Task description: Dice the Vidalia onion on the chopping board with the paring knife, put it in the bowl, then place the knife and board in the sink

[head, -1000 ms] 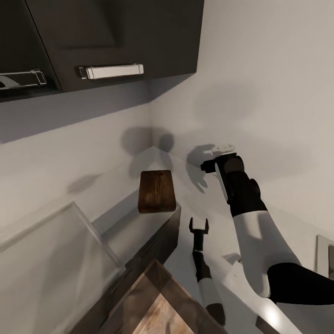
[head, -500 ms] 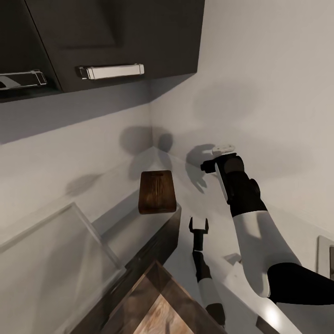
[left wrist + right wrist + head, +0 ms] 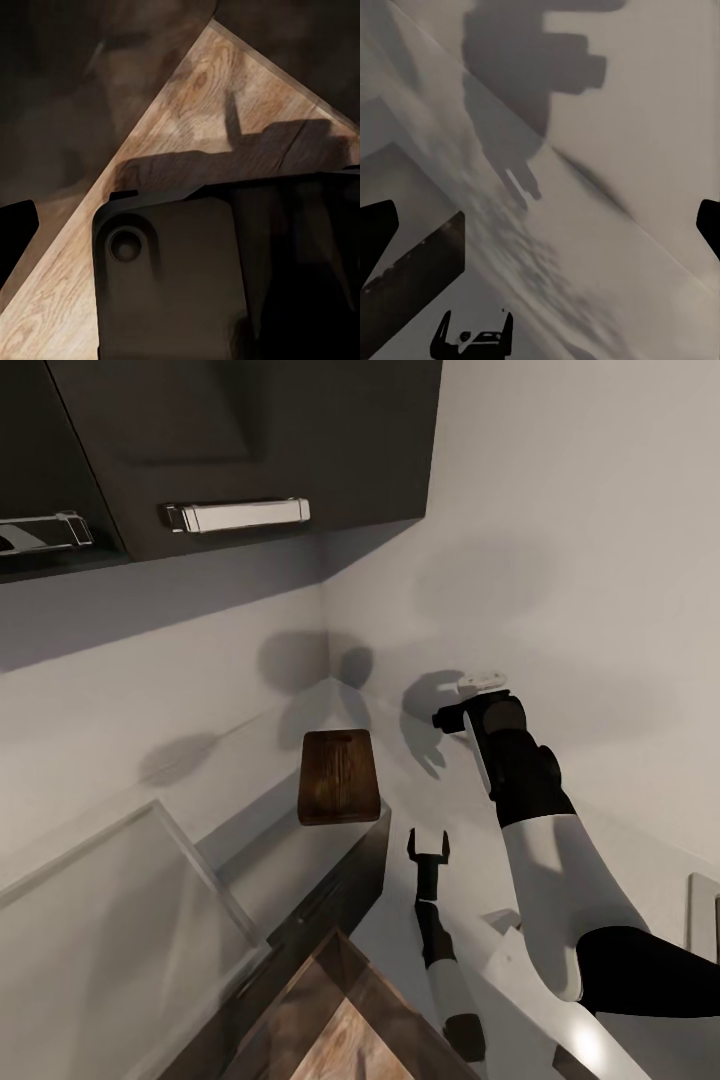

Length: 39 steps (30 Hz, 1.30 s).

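Note:
The dark brown chopping board (image 3: 339, 776) lies flat on the grey countertop (image 3: 262, 838), close to its front edge and near the wall corner. My left gripper (image 3: 428, 847) hangs open and empty below and to the right of the board, off the counter's edge. Raised beside the right-hand wall, my right gripper (image 3: 450, 717) is right of the board and apart from it. In the right wrist view its fingertips (image 3: 375, 229) stand wide apart with only grey wall and counter between them, and the left gripper (image 3: 472, 337) shows small beneath.
Dark wall cabinets with a steel handle (image 3: 237, 513) hang overhead. A pale glassy panel (image 3: 110, 920) lies on the counter at the left. Dark cabinet fronts (image 3: 330, 900) drop to the wooden floor (image 3: 345, 1035). A grey framed edge (image 3: 703, 912) shows at the far right.

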Motion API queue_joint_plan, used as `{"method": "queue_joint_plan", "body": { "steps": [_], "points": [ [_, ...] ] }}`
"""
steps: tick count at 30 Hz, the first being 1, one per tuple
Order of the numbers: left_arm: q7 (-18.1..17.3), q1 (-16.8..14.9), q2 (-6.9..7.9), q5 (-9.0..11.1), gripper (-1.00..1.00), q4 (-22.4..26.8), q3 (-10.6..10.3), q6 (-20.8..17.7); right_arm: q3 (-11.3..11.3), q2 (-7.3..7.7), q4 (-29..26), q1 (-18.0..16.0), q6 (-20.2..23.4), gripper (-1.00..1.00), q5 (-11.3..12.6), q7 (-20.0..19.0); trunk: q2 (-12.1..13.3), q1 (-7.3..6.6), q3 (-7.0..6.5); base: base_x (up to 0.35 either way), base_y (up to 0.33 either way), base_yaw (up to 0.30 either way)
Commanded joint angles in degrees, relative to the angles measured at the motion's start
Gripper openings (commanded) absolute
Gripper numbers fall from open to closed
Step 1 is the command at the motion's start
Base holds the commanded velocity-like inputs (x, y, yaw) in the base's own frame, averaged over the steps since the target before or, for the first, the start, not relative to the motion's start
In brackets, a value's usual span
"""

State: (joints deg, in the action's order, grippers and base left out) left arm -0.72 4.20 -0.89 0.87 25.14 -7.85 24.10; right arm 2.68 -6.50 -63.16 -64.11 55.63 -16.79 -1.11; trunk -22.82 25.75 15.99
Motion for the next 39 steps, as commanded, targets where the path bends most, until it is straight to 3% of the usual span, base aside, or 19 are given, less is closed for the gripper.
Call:
{"method": "queue_joint_plan", "body": {
  "steps": [1, 39],
  "points": [
    [-0.1, 0.0, 0.01, 0.1, 1.0, 0.1, -0.1, 0.1, 0.0, 0.0, 0.0, 0.0, 0.3, 1.0, -0.3, -0.1, -0.1, 0.03, 0.09, 0.0, 0.0, 0.0],
    [-0.1, 0.0, 0.01, 0.1, 1.0, 0.1, -0.1, 0.1, 0.0, 0.0, 0.0, 0.0, 0.3, 1.0, -0.3, -0.1, -0.1, 0.03, 0.09, 0.0, 0.0, 0.0]
  ]
}}
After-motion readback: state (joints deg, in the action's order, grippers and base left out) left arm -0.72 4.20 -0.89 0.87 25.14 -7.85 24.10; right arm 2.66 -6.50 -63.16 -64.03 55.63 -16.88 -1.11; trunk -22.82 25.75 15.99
